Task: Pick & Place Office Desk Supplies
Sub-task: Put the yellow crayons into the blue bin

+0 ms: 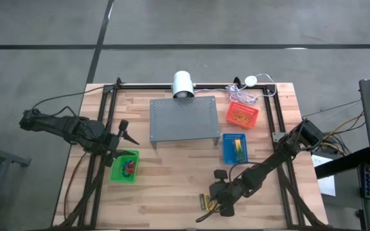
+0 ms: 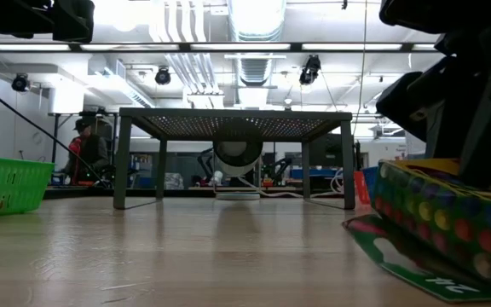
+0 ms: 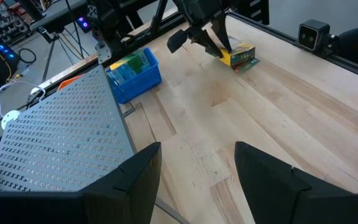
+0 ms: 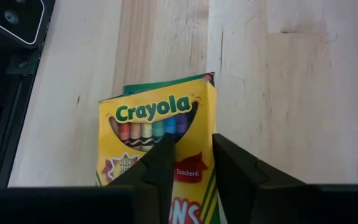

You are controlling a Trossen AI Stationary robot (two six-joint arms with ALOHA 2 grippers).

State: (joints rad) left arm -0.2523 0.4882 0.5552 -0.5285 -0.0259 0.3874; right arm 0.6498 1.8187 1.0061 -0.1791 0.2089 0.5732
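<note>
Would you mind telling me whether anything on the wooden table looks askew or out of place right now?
Only the yellow-and-green cardboard crayon box: it lies alone near the table's front edge, skewed to the planks, its green hang tab sticking out, with the right gripper down over it. The other supplies sit in the green, blue and red mesh baskets.

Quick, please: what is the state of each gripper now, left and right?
Left gripper: open, holding nothing, above the table near the green basket.
Right gripper: fingers on both sides of the crayon box; a firm grip cannot be told.
</note>
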